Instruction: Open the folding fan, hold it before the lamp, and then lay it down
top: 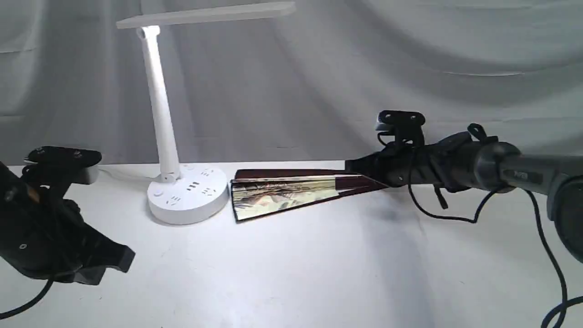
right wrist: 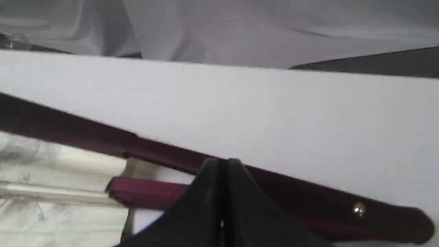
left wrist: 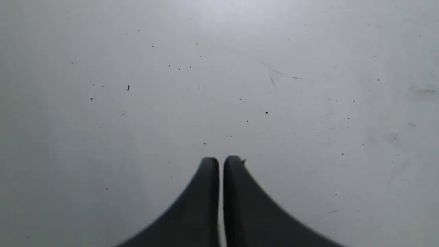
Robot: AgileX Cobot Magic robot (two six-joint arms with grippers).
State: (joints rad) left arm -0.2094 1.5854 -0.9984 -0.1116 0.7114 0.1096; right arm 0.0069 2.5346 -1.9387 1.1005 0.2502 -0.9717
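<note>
- A grey cloth backdrop (top: 364, 68) hangs behind a white worktop (top: 291, 273).
- The lamp (top: 159, 105) stands near the back edge of the worktop, left of the middle. Its stem is upright with a slight lean, and its flat bar head lies level above.
- The lamp's round base (top: 186, 193) shows socket holes on its top face.
- The fan (top: 282, 193) lies flat on the worktop near the back edge, about the middle. It is partly spread, a narrow wedge.
- The fan's wide, black-edged end lies just beside the lamp base; contact cannot be confirmed. Its narrow end points toward the right edge.
- The cream pleated leaf (right wrist: 51, 164) lies between dark maroon ribs (right wrist: 68, 127). A metal rivet (right wrist: 358, 208) marks the pivot.
- The right gripper (right wrist: 223, 161) sits low at the fan's narrow end, over the ribs, fingers pressed together. No rib is pinched between them.
- The left gripper (left wrist: 221, 158) hangs above bare worktop near the front left corner, well apart from the fan. Its fingers are pressed together and hold nothing.
</note>
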